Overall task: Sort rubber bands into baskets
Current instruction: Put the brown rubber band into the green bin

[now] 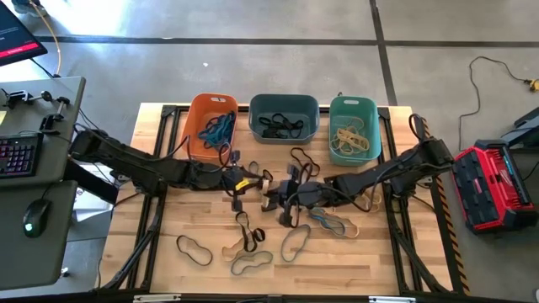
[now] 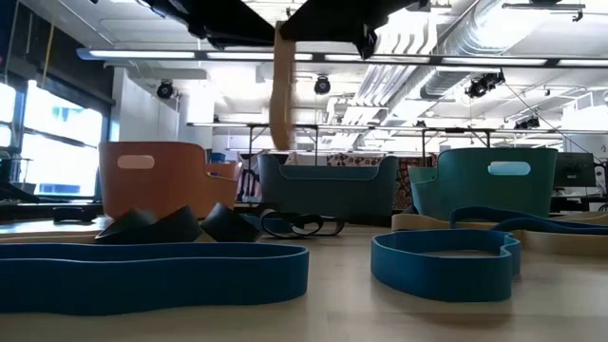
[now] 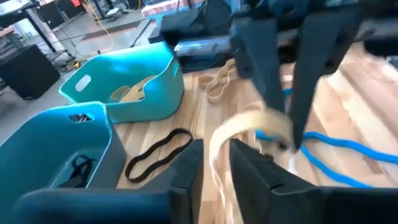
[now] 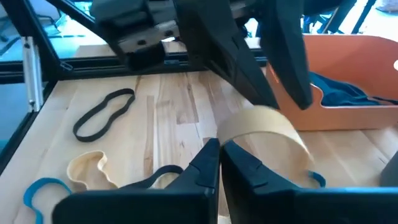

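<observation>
Red toolbox (image 1: 495, 185), keyboard (image 1: 18, 156), mouse (image 1: 34, 217)

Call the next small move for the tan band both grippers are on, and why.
Probably draw the right gripper back toward the teal basket. It is shut on the tan band, the left gripper meets it mid-table at that same band, and the teal basket already holds tan bands.

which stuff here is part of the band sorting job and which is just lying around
Part of the job:
- orange basket, blue bands inside
- slate basket, black bands inside
- teal basket, tan bands inside
- loose rubber bands on the table
- tan band between both pincers

Just lying about:
- keyboard
- mouse
- red case
</observation>
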Robot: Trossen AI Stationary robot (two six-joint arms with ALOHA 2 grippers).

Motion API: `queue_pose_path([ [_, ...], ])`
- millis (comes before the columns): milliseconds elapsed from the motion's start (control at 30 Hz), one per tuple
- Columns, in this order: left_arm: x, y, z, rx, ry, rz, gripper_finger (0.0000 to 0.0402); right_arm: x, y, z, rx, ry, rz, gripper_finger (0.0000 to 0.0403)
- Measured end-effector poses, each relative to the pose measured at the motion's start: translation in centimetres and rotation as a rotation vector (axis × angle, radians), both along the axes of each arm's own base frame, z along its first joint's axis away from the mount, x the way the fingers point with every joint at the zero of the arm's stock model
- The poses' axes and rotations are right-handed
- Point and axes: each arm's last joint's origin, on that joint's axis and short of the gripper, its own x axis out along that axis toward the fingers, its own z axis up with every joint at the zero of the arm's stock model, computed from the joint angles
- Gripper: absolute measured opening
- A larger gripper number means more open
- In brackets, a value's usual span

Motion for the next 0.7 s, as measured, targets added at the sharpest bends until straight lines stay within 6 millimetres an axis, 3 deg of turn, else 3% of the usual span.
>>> queue_pose_path([
  [333,-0.8,0.2,0.9,-0.024,-0.024,0.009,0.0156,-1.2,-0.3,1.7,-0.040,-0.027,-0.077,0.0001],
  [700,-1.0,0.1,-0.6,-0.153,-0.067,-0.109,0.0185,-2.4,-0.3,1.6,-0.106,0.047,-0.199,0.0000],
])
